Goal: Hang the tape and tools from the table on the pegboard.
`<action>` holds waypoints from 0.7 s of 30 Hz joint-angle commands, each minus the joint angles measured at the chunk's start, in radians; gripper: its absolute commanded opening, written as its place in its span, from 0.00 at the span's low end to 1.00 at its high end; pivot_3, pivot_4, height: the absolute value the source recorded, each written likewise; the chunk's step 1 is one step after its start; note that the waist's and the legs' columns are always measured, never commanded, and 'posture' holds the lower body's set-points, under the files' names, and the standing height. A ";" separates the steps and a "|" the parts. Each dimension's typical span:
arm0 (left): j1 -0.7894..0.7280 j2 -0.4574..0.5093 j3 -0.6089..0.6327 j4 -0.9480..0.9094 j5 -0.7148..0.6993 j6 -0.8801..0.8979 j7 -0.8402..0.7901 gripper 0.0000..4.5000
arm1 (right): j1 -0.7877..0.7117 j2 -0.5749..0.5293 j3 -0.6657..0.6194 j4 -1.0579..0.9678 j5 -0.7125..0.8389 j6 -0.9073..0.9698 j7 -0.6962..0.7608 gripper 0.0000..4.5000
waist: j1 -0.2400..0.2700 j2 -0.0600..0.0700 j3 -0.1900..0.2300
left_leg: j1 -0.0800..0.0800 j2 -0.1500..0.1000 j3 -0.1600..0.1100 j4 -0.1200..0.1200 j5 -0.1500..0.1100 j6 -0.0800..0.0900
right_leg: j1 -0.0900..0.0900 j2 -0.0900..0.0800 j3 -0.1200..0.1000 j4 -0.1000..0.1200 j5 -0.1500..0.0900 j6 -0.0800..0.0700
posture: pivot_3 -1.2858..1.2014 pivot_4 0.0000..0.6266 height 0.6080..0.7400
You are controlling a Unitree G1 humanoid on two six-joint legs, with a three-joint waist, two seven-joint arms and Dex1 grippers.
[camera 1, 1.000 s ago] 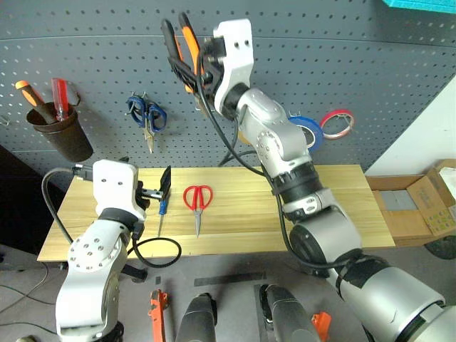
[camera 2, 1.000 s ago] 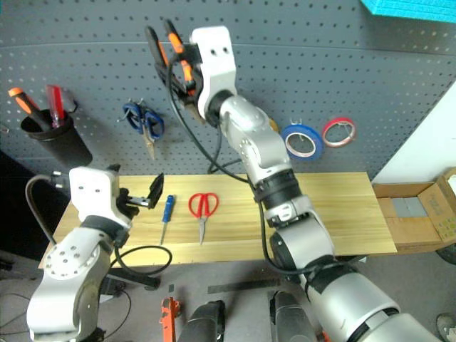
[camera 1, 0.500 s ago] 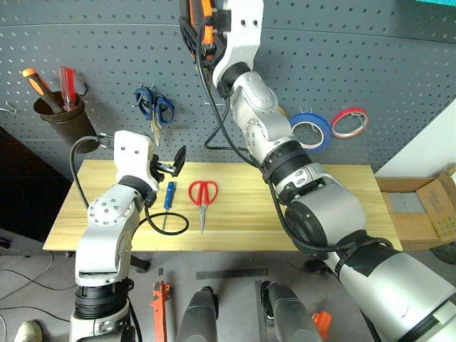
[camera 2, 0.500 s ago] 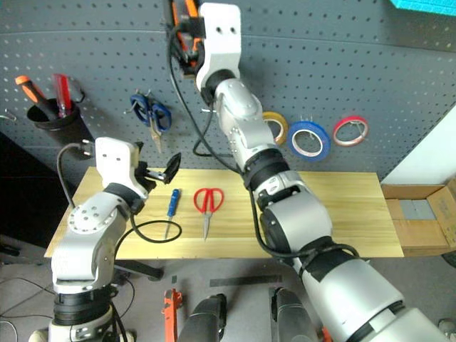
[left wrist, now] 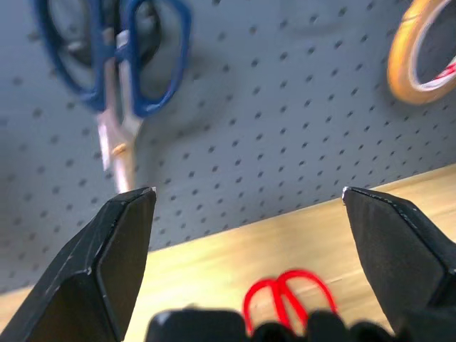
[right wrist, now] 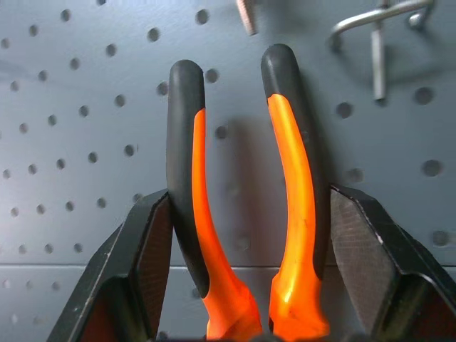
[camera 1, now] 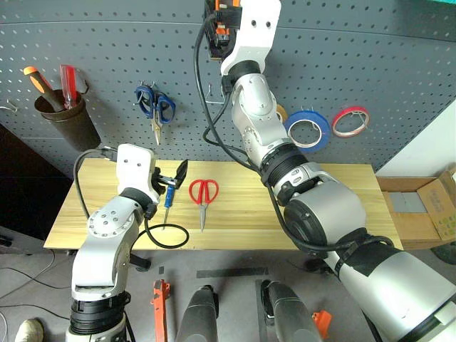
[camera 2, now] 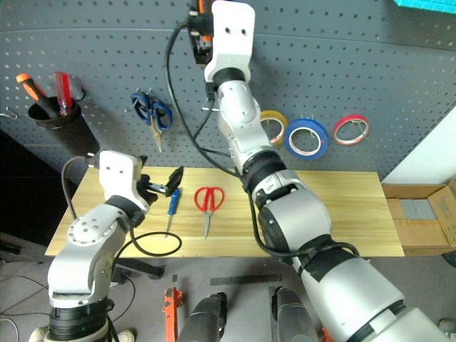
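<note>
Right wrist view shows the right claw (right wrist: 242, 214) pinching the pliers (right wrist: 242, 192) by their handles, held up against the pegboard (right wrist: 71, 71) just short of a metal hook (right wrist: 377, 28); hanging them remains. Blue tape (camera 1: 308, 131) already hangs below that claw. Left claw (camera 1: 173, 179) stands spread well above the table, facing the pegboard; the blue-handled screwdriver (camera 1: 168, 197) lies with red scissors (camera 1: 202, 198) beside it on the tabletop (camera 1: 274, 221).

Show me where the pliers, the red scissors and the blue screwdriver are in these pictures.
pliers (right wrist: 292, 185): right wrist view, on one orange handle, between the fingers.
red scissors (camera 1: 203, 191): left eye view, on the red handle loops.
blue screwdriver (camera 2: 172, 200): right eye view, on the blue handle.
</note>
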State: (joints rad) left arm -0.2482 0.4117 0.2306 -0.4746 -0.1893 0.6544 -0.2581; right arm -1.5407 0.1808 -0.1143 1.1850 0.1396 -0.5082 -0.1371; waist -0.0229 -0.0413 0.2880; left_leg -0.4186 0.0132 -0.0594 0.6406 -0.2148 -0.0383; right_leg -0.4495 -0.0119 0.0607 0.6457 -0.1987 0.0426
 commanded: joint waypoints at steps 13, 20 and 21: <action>-0.095 0.076 0.109 -0.010 -0.043 0.024 0.014 1.00 | 0.132 0.150 0.115 -0.097 -0.025 0.034 0.155 0.61 | -0.004 0.002 0.020 | 0.001 0.001 0.001 -0.001 0.000 0.000 | 0.000 0.000 0.000 0.000 0.000 0.001 | 0.57 0.51 1.00; -0.094 0.077 0.106 -0.020 -0.047 0.033 0.020 1.00 | 0.115 0.161 0.124 -0.077 -0.017 0.044 0.149 0.61 | -0.003 0.002 0.020 | 0.000 0.000 0.001 -0.011 0.000 0.000 | -0.004 -0.001 0.000 -0.001 0.002 -0.005 | 0.58 0.51 1.00; -0.088 0.079 0.108 -0.028 -0.048 0.038 0.020 1.00 | 0.106 0.161 0.121 -0.073 -0.014 0.043 0.145 0.61 | -0.002 0.002 0.020 | 0.000 0.000 0.000 -0.011 0.000 0.000 | -0.005 -0.001 0.000 -0.001 0.002 -0.005 | 0.58 0.51 1.00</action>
State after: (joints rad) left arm -0.3405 0.4839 0.3269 -0.4599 -0.2313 0.6930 -0.2469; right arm -1.4275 0.1804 0.0223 1.1287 0.1113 -0.4617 0.0204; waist -0.0250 -0.0393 0.3083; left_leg -0.4190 0.0136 -0.0593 0.6290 -0.2147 -0.0387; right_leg -0.4544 -0.0125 0.0597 0.6451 -0.1968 0.0369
